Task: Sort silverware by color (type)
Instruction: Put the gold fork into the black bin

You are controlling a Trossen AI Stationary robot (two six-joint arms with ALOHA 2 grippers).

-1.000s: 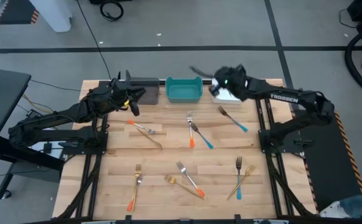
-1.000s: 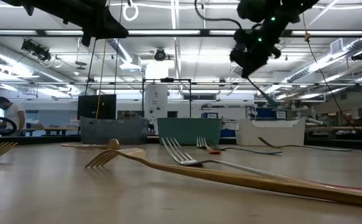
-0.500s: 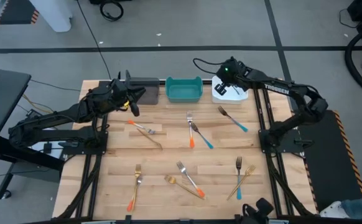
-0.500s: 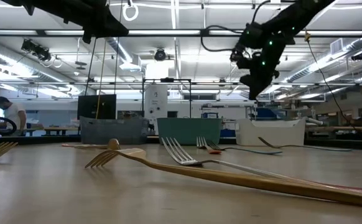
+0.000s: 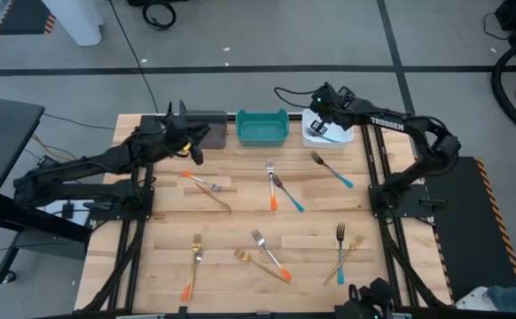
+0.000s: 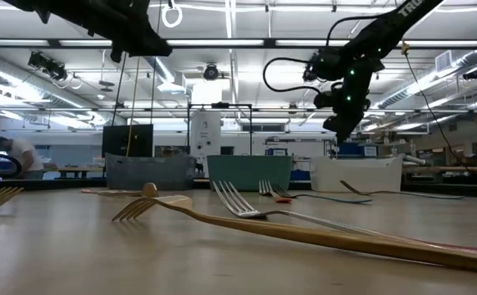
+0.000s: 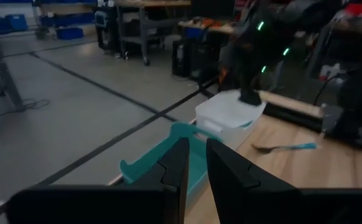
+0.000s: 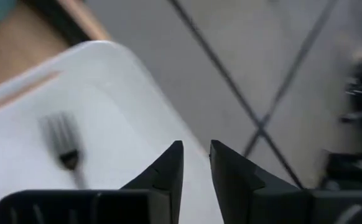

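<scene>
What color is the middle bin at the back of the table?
Teal, clearest in the high view.

wooden table (image 5: 240, 208), scattered forks (image 5: 274, 188), three bins (image 5: 262, 129)

High view: overhead, angled down, far enough to take in the whole table (image 5: 240, 190), both arms and surrounding floor.

Low view: at tabletop height, level across the table (image 6: 74, 246) toward the bins and room behind; nearest forks lie very close to the lens.

Left wrist view: faces across the table's far edge toward the teal bin (image 7: 168, 155) and white bin (image 7: 227, 112); both also appear in high and low views.

Right wrist view: close, looking down into the white bin (image 8: 56, 124), floor beyond.
</scene>
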